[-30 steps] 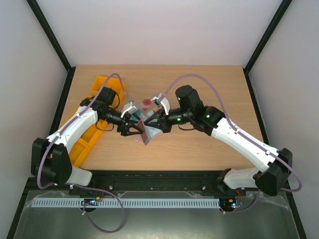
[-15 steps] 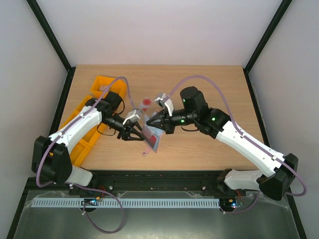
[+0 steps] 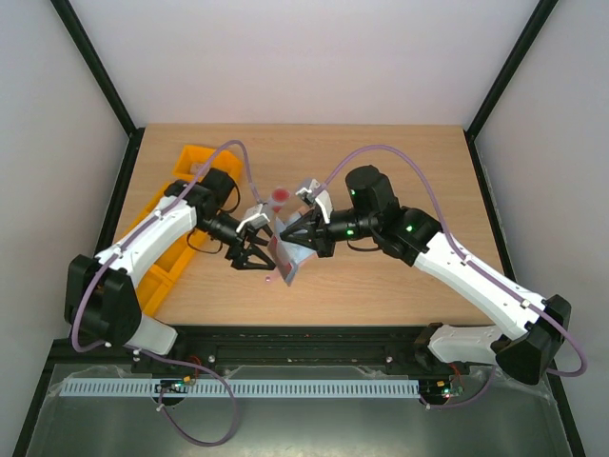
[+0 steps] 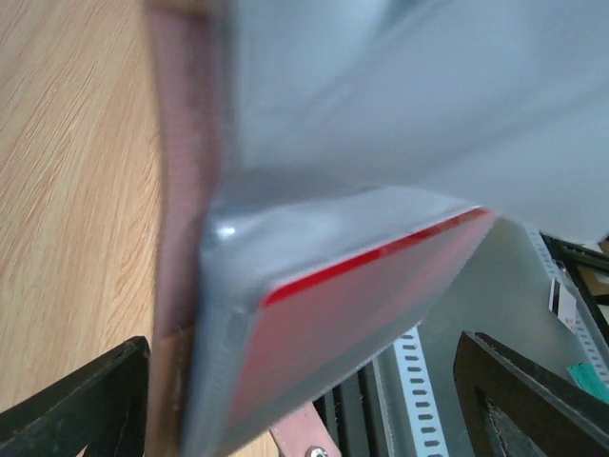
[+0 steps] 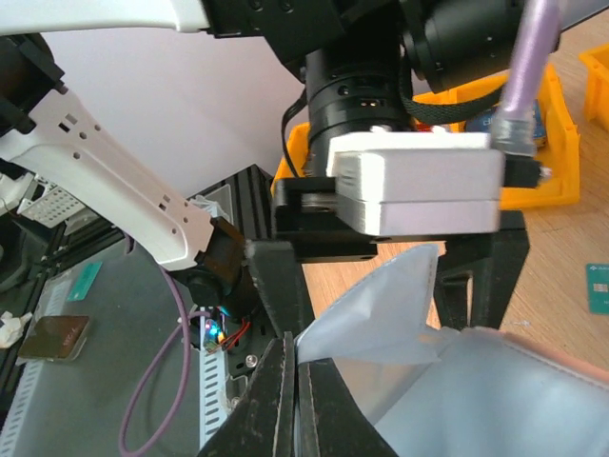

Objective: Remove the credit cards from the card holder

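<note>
The card holder (image 3: 288, 259) hangs open and tilted above the table, reddish-brown outside and grey-blue inside. My right gripper (image 5: 297, 381) is shut on a thin grey-blue flap of the holder (image 5: 400, 324). The left gripper (image 3: 253, 253) is open, its fingers (image 4: 90, 405) standing either side of the holder's lower corner (image 4: 314, 314), where a red panel shows in a pocket. A pale card with a red round mark (image 3: 278, 197) lies on the table behind the grippers. One teal-green card (image 5: 598, 287) lies flat on the wood.
Orange plastic bins (image 3: 164, 249) stand along the table's left side, under the left arm. The black frame rail (image 3: 304, 335) runs along the near edge. Bare wood (image 3: 400, 171) lies at the back and right.
The left gripper was already open and now stands a little wider. The holder stayed about where it was in the right gripper, which stayed shut.
</note>
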`<move>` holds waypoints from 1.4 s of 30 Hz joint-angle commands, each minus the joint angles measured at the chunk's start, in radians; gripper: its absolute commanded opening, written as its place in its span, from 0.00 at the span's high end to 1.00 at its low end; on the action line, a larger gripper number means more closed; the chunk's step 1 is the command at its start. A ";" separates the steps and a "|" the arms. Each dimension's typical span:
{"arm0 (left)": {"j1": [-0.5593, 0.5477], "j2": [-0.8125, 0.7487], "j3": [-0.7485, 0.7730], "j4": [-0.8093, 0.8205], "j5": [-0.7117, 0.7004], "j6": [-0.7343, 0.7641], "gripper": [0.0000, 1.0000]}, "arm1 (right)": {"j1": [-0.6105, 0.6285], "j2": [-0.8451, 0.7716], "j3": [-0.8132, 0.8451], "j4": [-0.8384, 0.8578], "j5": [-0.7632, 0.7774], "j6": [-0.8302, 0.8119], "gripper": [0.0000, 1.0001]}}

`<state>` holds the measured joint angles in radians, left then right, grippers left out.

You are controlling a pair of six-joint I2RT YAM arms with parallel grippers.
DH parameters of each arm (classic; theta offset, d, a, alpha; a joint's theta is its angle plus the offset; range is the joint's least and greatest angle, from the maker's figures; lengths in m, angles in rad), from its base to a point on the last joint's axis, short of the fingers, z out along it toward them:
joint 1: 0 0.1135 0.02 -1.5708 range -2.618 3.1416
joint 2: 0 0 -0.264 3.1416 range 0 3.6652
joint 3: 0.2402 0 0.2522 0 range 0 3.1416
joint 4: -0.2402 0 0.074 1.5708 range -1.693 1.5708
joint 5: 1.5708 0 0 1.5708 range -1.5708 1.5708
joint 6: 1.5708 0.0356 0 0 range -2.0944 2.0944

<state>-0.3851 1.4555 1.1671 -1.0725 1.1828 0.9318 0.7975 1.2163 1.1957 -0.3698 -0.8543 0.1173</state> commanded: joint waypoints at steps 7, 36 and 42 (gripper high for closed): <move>0.003 0.108 0.136 -0.019 0.011 0.054 0.14 | -0.003 -0.022 0.059 -0.026 -0.009 -0.051 0.98; -0.005 0.135 0.034 0.189 -0.954 -0.722 0.98 | -0.132 0.072 -0.074 0.025 0.342 0.111 0.51; -0.033 0.163 0.058 0.193 -0.989 -0.755 0.98 | 0.110 0.077 -0.169 0.251 0.223 0.104 0.49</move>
<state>-0.3969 1.6287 1.1744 -0.8585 0.2470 0.2375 0.7685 1.2995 1.0939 -0.3309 -0.5022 0.2157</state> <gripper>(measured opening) 0.088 0.508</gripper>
